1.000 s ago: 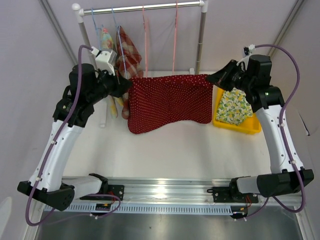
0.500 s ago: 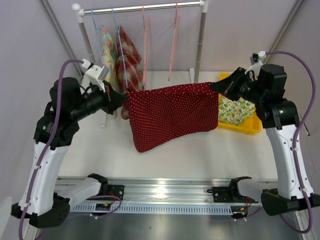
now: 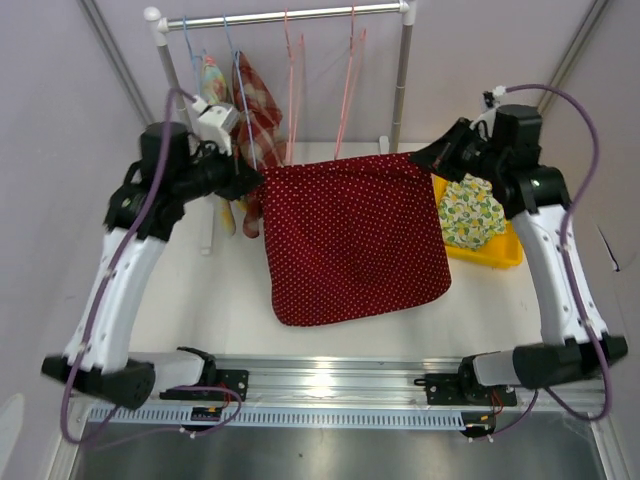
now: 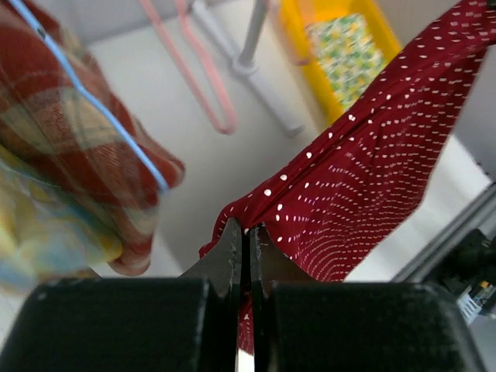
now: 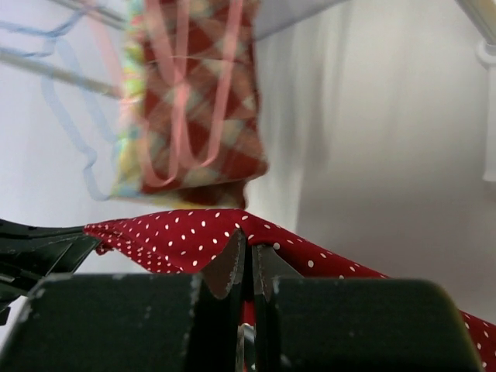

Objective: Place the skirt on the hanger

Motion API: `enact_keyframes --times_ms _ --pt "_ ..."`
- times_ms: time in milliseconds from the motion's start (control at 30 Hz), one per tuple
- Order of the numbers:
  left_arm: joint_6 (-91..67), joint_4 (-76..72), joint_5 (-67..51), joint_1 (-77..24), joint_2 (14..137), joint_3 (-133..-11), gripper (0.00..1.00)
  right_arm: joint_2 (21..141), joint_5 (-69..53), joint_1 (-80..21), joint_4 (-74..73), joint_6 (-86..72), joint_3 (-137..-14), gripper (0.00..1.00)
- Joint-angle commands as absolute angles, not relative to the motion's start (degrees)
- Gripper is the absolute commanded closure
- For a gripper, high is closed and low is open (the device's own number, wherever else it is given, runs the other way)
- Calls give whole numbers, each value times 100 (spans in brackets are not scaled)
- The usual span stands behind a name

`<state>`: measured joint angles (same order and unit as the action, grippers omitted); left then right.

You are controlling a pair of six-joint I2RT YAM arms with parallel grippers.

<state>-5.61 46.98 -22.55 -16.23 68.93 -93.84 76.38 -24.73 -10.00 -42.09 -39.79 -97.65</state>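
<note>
Top external showed the left gripper (image 3: 250, 183) clenched on one top corner of the red dotted skirt (image 3: 350, 235) and the right gripper (image 3: 425, 158) clamped on the other. The cloth was stretched wide toward the table's (image 3: 225, 300) far edge, likely to meet the pink hangers (image 3: 348, 75). Wrist views alone proved the pinches. Only overhead showed the hem draping toward the near edge.
</note>
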Motion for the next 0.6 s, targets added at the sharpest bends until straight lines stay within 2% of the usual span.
enact_keyframes --times_ms 0,233,400,533,567 --pt "-650 4263 -1899 -1371 7864 -9132 100 8479 -2398 -870 -3719 -3797 -9528 100" --pt "-694 3903 -1056 -1353 8561 -8869 100 9386 -2479 -984 -3085 -3814 -8948 100" --pt "-694 3709 -747 -1345 8061 -8157 100 9185 -2470 -1020 -2796 -3832 -8098 100" --pt "-1071 3262 -1186 -1589 7385 -7130 100 8825 -2426 -1011 -2532 -3885 -7314 100" --pt "-1290 3122 -1213 -1687 7209 -6441 100 8737 -2408 -1002 -2496 -3902 -7138 100"
